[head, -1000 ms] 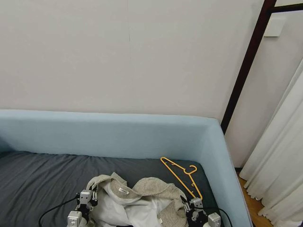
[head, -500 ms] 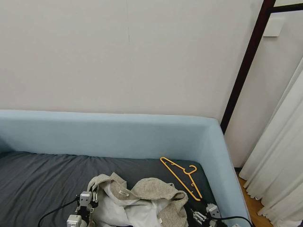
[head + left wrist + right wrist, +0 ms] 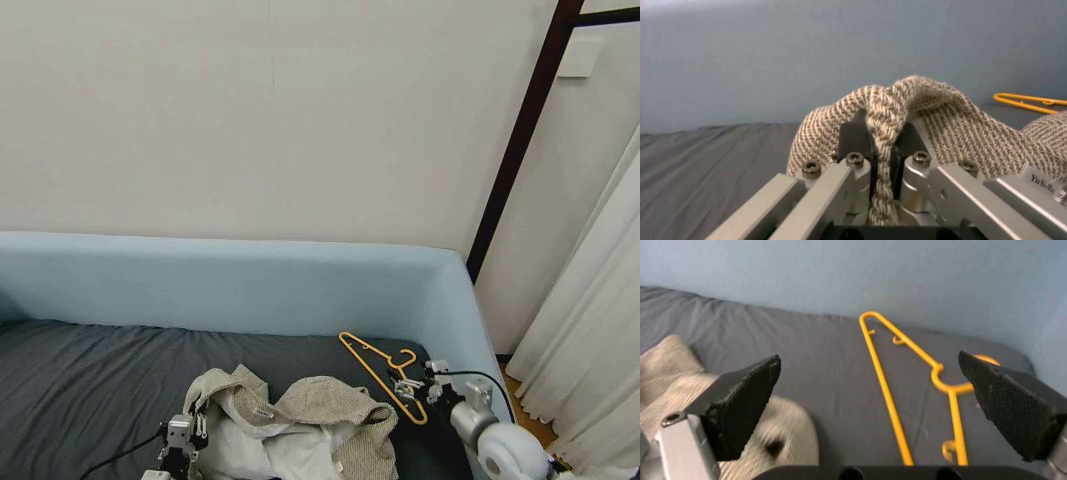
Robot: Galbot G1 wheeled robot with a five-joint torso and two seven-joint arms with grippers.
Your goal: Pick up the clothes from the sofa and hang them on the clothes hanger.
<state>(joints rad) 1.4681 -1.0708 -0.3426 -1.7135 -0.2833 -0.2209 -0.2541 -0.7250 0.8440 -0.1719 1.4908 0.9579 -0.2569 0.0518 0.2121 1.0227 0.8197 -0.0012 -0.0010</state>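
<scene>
knit first: the beige knit garment (image 3: pixel 300 430) lies crumpled on the dark grey seat cushion (image 3: pixel 80 380) of the pale blue sofa (image 3: pixel 250 285). it's near the front edge of the seat, with white lining showing in the middle. the left gripper (image 3: pixel 883 150) sits at the garment's left end. in the left wrist view a raised fold of the knit runs straight down between its fingers (image 3: pixel 855 142), and the jaws are clamped tight on that fold. the rest of the fabric drapes away to the right of the fingers.

the orange hanger (image 3: pixel 385 372) lies flat on the cushion just right of the garment, toward the sofa's right corner, with its hook side facing the right arm of the sofa. the right gripper (image 3: pixel 410 380) hovers right by that hook side, apart from the clothes. in the right wrist view its jaws are spread wide and empty, with the two black pads (image 3: pixel 740 400) far out at either side. the hanger lies on the cushion in the space between and beyond them. whether a pad touches it can't be told. a corner of the knit shows beside one pad. a white curtain (image 3: pixel 590 350) hangs off to the right of the sofa.
</scene>
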